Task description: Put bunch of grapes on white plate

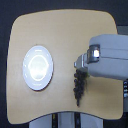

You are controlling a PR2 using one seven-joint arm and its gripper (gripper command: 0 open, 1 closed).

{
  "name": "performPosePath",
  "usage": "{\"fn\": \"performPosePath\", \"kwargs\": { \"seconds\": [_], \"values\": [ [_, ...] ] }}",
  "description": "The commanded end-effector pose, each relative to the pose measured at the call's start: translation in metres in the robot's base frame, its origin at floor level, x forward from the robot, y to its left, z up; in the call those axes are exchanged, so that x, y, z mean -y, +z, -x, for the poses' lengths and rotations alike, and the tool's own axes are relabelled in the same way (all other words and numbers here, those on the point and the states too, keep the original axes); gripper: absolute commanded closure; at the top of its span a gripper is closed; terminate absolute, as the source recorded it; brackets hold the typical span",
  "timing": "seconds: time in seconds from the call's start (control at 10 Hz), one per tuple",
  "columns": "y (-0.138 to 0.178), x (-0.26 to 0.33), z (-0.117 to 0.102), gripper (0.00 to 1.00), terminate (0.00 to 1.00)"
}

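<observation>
The white plate (38, 67) lies on the left part of the wooden table (65, 35) in the exterior view, with nothing on it. The bunch of grapes (79, 87), a dark narrow cluster, lies right of the plate near the table's front edge, its upper end under my gripper (79, 66). My grey arm (107, 55) reaches in from the right. The gripper sits directly over the top of the bunch. Its fingers are too blurred and small to show whether they are apart or closed on the stem.
The table's rounded front edge (65, 114) runs just below the grapes. Black floor surrounds the table. A pale table base (65, 121) shows at the bottom.
</observation>
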Motion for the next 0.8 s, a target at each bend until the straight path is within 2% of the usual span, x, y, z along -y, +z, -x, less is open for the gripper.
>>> {"fn": "performPosePath", "kwargs": {
  "seconds": [0.0, 0.5, 0.7],
  "values": [
    [-0.053, -0.008, -0.005, 0.0, 0.0],
    [-0.091, -0.011, -0.027, 0.0, 0.0],
    [-0.105, -0.032, -0.026, 0.0, 0.0]
  ]
}}
